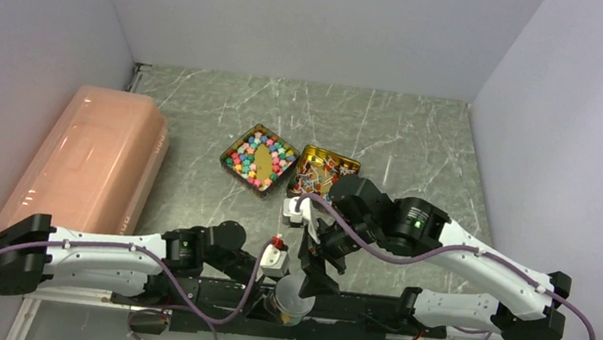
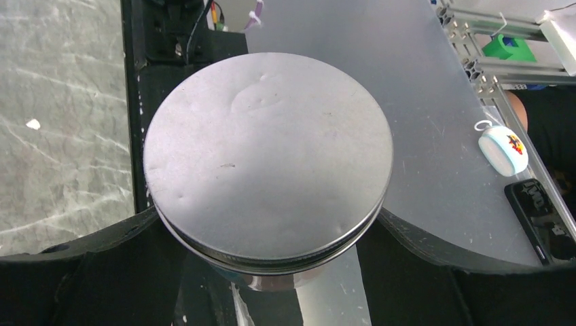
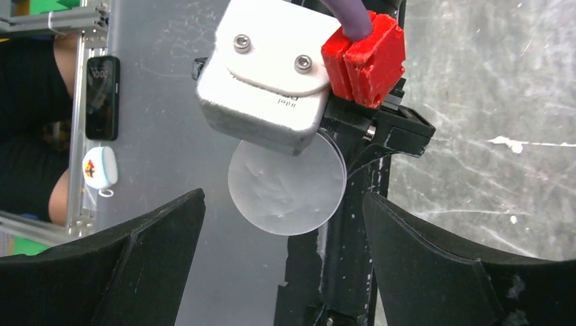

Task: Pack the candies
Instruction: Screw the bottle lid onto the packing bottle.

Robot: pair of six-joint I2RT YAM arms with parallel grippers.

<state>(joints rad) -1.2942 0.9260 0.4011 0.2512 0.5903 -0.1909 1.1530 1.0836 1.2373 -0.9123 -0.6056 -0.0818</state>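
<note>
We see the left claw (image 2: 268, 231) squeezing the round jar (image 2: 272, 277) (silver lid (image 2: 268, 149) on top), while the right claw (image 3: 284, 200) hangs wide open above it.

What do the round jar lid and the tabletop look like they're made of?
Jar lid: probably thin metal, matte grey; shallow dents and a rolled rim suggest it, though plastic is possible. Tabletop: grey-green marble look with white veins; real stone or printed laminate, cannot tell.
</note>
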